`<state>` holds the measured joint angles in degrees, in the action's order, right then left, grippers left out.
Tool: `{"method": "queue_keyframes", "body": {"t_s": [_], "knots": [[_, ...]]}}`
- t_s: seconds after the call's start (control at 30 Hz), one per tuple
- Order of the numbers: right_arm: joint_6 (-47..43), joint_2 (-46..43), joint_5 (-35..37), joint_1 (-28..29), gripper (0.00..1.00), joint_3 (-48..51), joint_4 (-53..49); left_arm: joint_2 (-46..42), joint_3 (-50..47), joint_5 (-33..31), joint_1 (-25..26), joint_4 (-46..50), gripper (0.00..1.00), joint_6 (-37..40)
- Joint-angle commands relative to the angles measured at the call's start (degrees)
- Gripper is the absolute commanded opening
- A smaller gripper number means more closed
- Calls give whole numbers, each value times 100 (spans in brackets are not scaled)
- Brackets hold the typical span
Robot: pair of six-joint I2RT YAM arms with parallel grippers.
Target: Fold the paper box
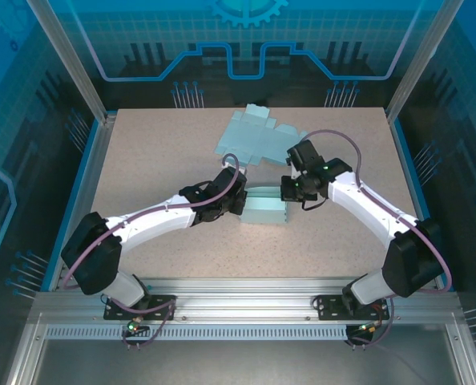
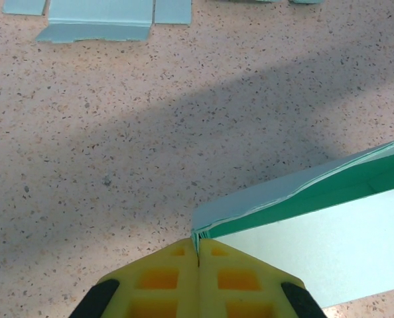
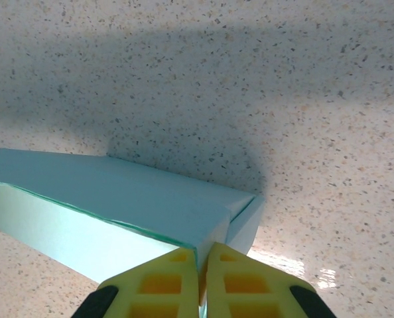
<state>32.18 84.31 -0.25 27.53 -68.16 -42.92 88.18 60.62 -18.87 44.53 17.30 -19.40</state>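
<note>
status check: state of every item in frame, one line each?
paper box: partly folded, sides raised, pinched at both ends.
flat blank: unfolded, lying flat at the far side, untouched.
left tool: shut on the box's left end.
right tool: shut on the box's right end.

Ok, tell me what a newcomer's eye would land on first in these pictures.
Both arms meet in the middle of the table over a pale teal paper box that is partly folded. The left gripper is shut on a paper edge at the box's left end, and the right gripper is shut on an edge at its right end. Behind them, toward the far side, a flat box blank lies unfolded.
</note>
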Motion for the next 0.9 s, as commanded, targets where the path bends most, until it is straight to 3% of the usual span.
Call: {"method": "queue_keyframes", "body": {"t_s": [0.0,0.43,0.67,0.87], "knots": [[130,-141,-1367,39,8,54,971,165,150,562,319,-543,0,153],[376,-195,-2346,-374,5,382,1522,331,249,490,354,-438,0,197],[317,-179,-2379,-432,5,331,1439,340,241,477,354,-412,0,182],[87,-186,-1924,-383,4,337,1106,340,253,433,354,-356,0,138]]}}
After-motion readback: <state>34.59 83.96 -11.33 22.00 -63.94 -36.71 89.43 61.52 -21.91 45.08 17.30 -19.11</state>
